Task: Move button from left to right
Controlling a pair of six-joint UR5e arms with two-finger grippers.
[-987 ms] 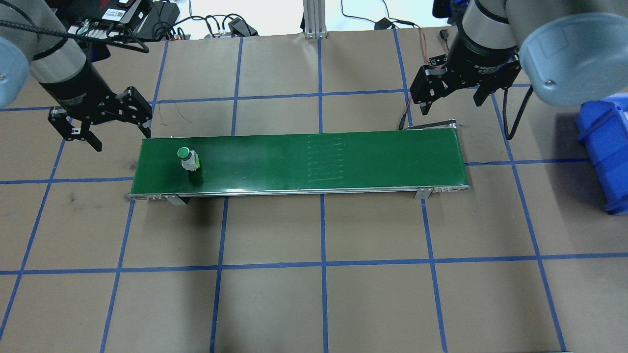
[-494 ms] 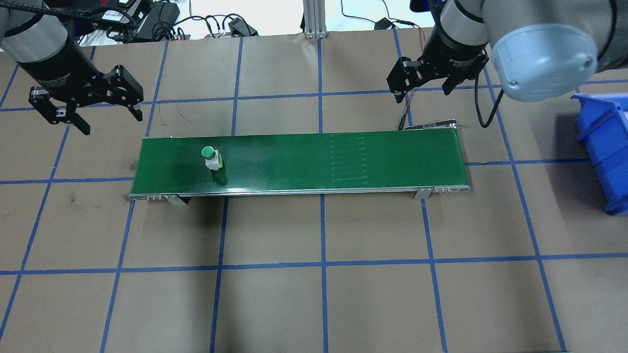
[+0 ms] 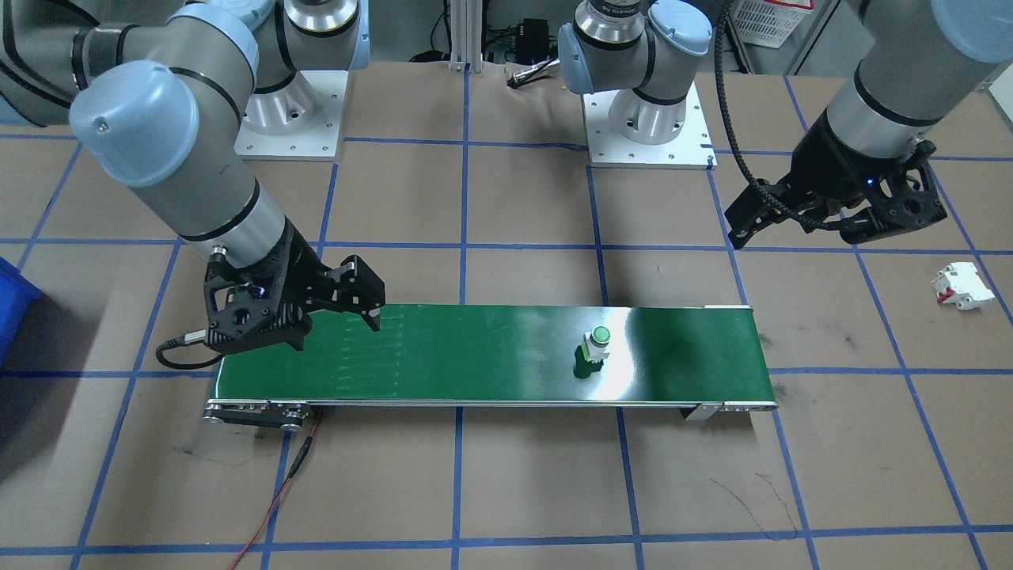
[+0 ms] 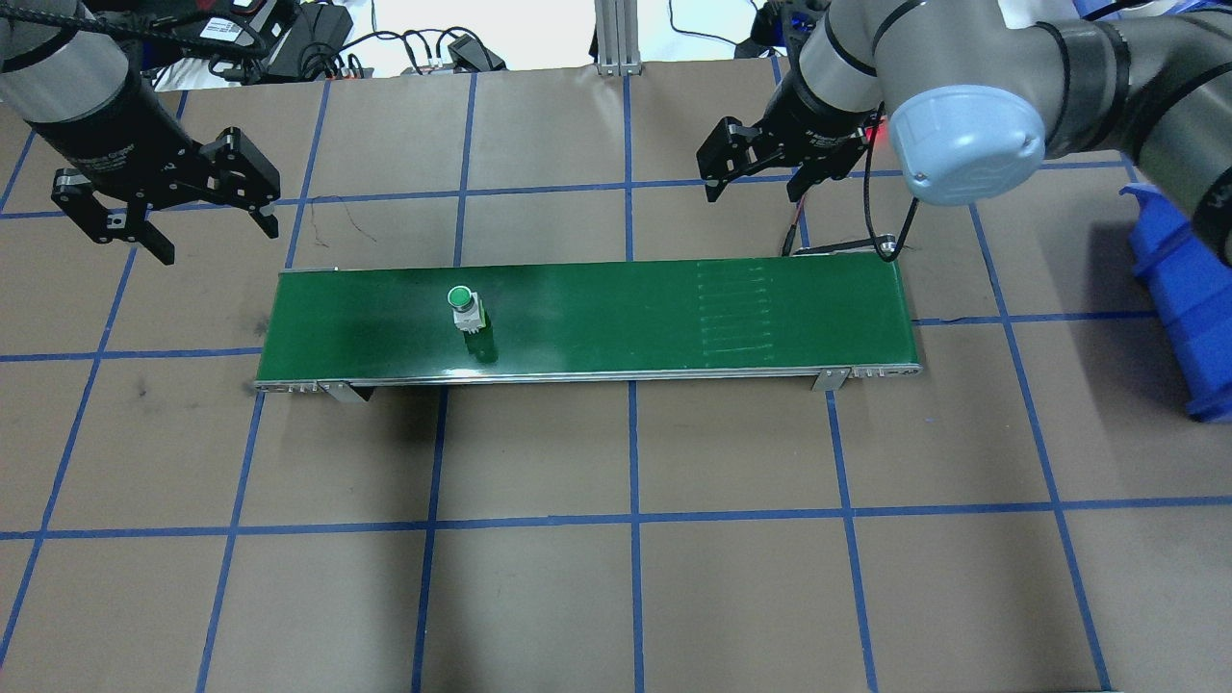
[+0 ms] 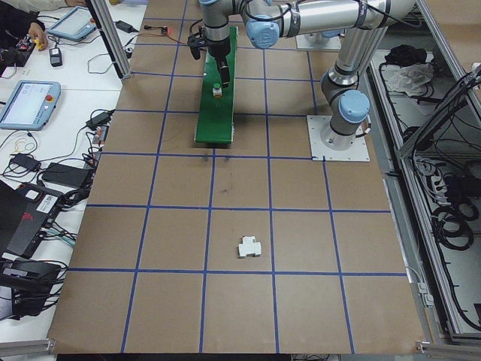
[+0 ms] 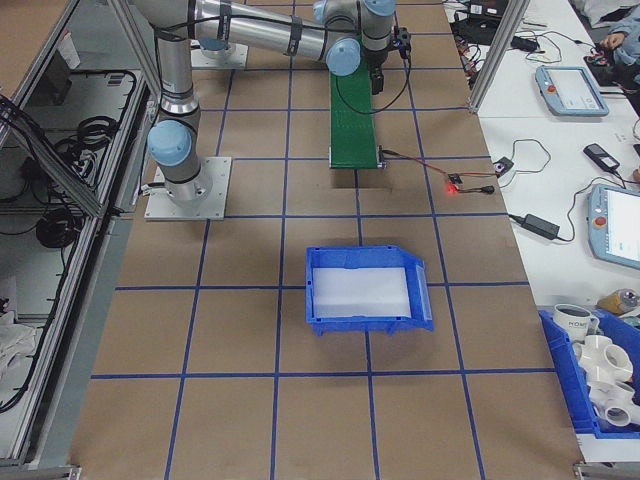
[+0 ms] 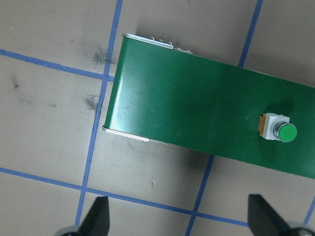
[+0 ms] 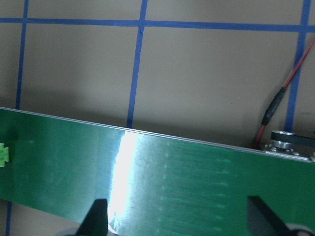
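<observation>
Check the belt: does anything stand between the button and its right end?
Nothing visible does. The button stands upright on the belt, and the green surface from it to the right end is bare. The right gripper hovers behind the belt, open.

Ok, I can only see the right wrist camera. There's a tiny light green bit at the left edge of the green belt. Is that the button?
Observer: Most likely, yes. The button stands upright on the belt, green cap up, nearer the belt's left end.
Operator: Is anybody holding it?
Observer: No. The left gripper is open and empty, up beyond the belt's left end.
Operator: Is anything else lying around?
Observer: A white circuit breaker with a red lever lies on the table, apart from the belt, out on the left arm's side.
</observation>
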